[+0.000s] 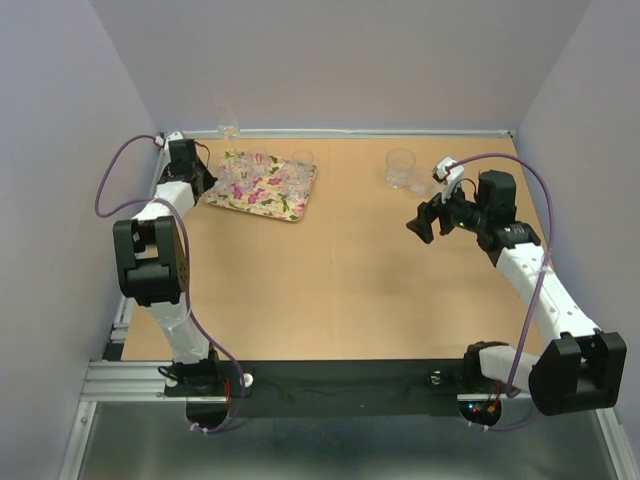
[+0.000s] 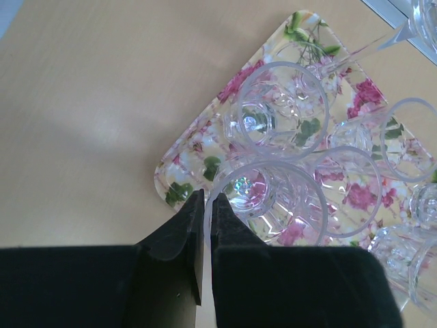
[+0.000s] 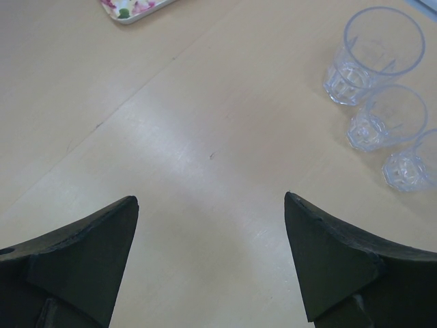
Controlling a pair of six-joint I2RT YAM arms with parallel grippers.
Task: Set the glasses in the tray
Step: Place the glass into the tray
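Inspector: Left side, report.

Me: My left pincer (image 2: 208,199) is pressed almost together, pinching the clear wall of one glass (image 2: 273,198) at its rim. That glass stands upright on the tray (image 2: 179,193), at the corner nearest my fingers.

Inspector: The tray itself?

Me: Flowered on a cream ground, lying flat at the far left of the table (image 1: 340,290). More glasses (image 2: 283,109) stand on it, crowded, with rims touching or just beside each other. The clear walls overlap, so I cannot count them exactly.

Inspector: Right side?

Me: My right pincer (image 3: 210,199) is spread wide and holds nothing, hovering above bare tabletop. Three glasses (image 3: 386,119) stand upright in a row ahead of it, to the right, on the table and well apart from the tray. The largest glass (image 3: 379,55) is farthest out.

Inspector: Anything else?

Me: A stemmed glass (image 1: 228,120) stands at the tray's far corner. Whether it is on the tray or behind it, I cannot tell.
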